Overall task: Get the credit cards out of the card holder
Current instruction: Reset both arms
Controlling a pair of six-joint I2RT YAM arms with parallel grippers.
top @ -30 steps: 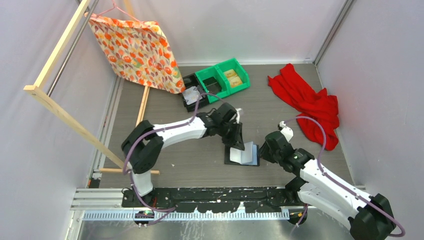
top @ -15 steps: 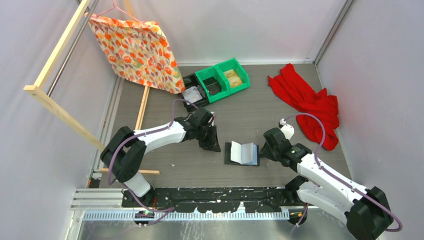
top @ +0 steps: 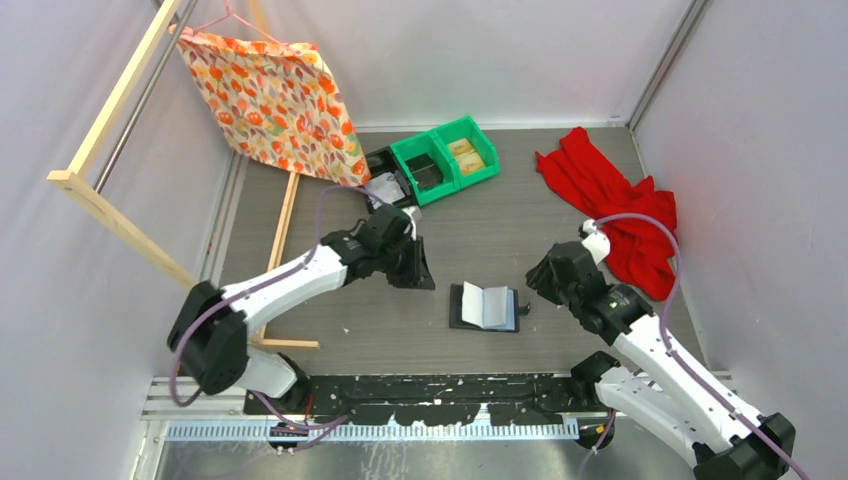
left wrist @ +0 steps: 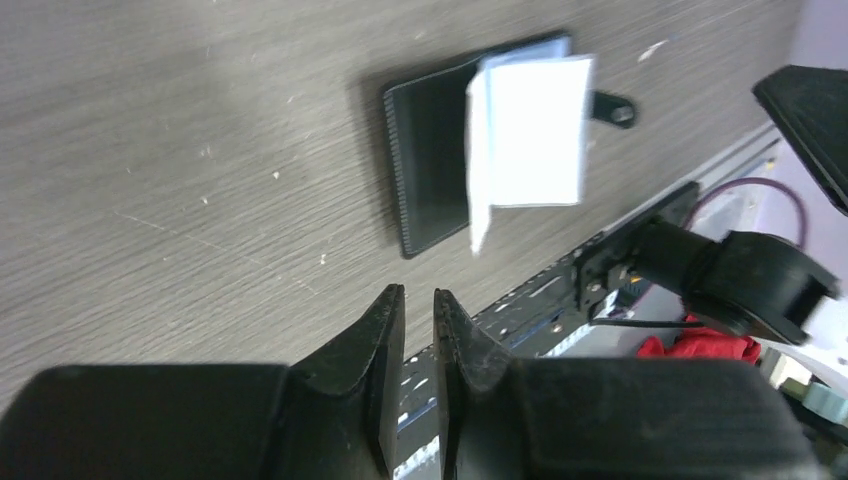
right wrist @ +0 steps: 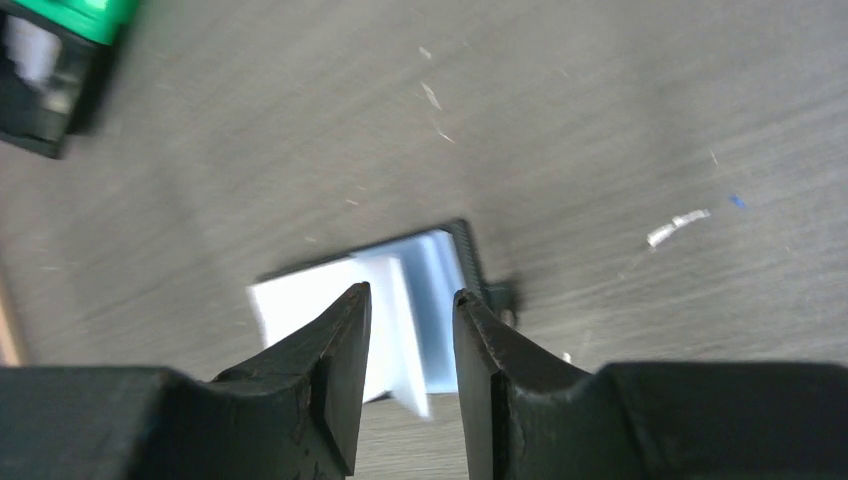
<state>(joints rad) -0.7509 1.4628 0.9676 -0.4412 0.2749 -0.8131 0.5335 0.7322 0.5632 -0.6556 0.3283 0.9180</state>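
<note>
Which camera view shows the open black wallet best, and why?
Left wrist view: the whole wallet lies open, large, its snap tab showing. The top view shows it whole but small. The right wrist view shows it blurred, partly behind that arm's fingers.

Dark grey wood-grain tabletop point(left wrist: 200, 120) beneath left fingers point(left wrist: 375, 340), scuffed, white flecks; same beneath right fingers point(right wrist: 340, 350). Pale plain walls point(top: 500, 60) beyond both, three sides. Wooden rack point(top: 130, 232) well left of left fingers. Light soft, even.
</note>
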